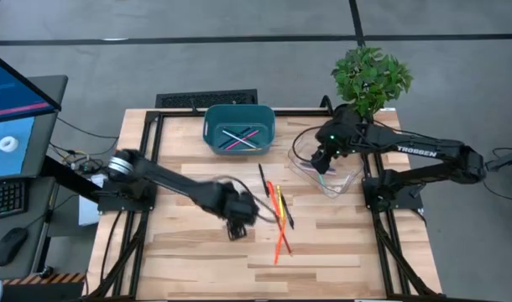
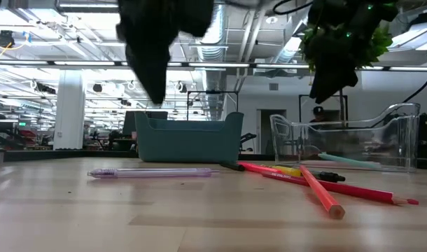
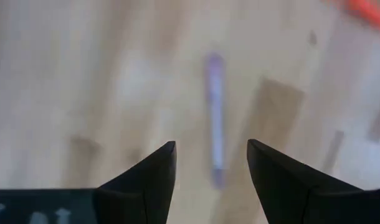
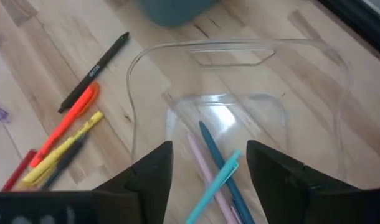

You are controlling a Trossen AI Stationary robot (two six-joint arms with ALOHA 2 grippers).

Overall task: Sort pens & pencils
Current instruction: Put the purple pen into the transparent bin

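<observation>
Just in front of the teal plastic bin (image 1: 239, 127), the left gripper (image 3: 212, 163) hangs with fingers spread and empty over a pale purple, thin plastic pen (image 3: 214, 111) lying flat on the wooden table (image 1: 189, 252). Light, stiff and likely slippery, it probably wants pinching mid-barrel. The right gripper (image 4: 209, 163) hovers released over the clear plastic tray (image 4: 240, 118) beside the bin.

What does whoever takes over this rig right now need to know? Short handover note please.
Left gripper: open, empty, hovering over the pale purple pen lying alone on the wooden table.
Right gripper: open, empty, above the clear plastic tray.
Done: teal, blue and pink pens lie in the tray; a few thin sticks lie in the teal plastic bin.
Left: the purple pen, plus the loose pile of red, orange, yellow and black pens and pencils mid-table.
</observation>
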